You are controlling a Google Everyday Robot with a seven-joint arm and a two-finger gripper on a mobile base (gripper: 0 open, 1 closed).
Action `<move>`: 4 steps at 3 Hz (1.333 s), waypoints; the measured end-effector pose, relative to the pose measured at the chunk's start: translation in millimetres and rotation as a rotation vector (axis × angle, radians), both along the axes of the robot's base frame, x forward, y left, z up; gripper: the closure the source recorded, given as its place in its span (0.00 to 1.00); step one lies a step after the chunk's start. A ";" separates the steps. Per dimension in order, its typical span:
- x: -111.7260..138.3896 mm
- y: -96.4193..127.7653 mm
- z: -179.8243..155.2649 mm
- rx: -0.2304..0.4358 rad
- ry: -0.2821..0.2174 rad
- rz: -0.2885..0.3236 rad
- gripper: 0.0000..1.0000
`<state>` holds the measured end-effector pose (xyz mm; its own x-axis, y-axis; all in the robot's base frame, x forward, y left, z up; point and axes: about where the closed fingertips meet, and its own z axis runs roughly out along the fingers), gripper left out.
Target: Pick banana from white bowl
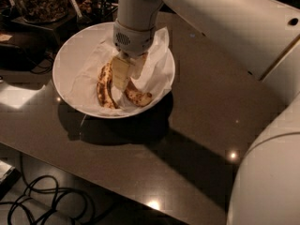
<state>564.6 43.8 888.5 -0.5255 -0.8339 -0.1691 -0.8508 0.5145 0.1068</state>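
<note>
Where the arm stands: the big white arm (225, 27) reaches in from the right, and its wrist points straight down over the bowl.
Table: the dark glossy table (201, 125) carries the bowl towards its far left side, sitting flat.
White bowl: the white bowl (65, 64) is wide and shallow, lined with crumpled paper (157, 55), and both bananas lie inside it.
Gripper: the gripper (130, 81) is still a little above the fruit, coming down, and covers the upper ends of the two bananas. It is apart, not clamped on anything.
Banana: the banana (139, 97), thick, curved and brown-speckled, lies on the paper on the right of the pair. Its blunt end points to the right, and its upper part is hidden under the gripper.
Slimmer banana: the slimmer banana (104, 90), dark-streaked, lies close on the left. I cannot tell whether the two touch.
So far: the reach and descent are still under way, as I read it, with the tool not yet where a grasp would happen.
Not done: the banana rests on the paper inside the bowl and shows no sign of being lifted.
Left to do: get a sure hold on the thick one, raise it, and carry it clear of the rim.
Watch for: the neighbour lies so close that it could get pinched or dragged along. Fruit this overripe probably bruises under a hard squeeze.
</note>
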 end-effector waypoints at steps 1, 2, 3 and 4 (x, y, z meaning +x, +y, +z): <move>4.5 0.2 -9.6 0.015 0.016 -0.007 0.52; 9.1 -3.7 -21.8 0.044 0.038 -0.022 0.54; 13.5 -13.7 -41.1 0.065 0.065 -0.049 0.55; 14.4 -14.9 -48.3 0.073 0.084 -0.054 0.57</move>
<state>579.0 28.8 840.3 -0.5842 -0.7909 -0.1822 -0.8086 0.5477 0.2151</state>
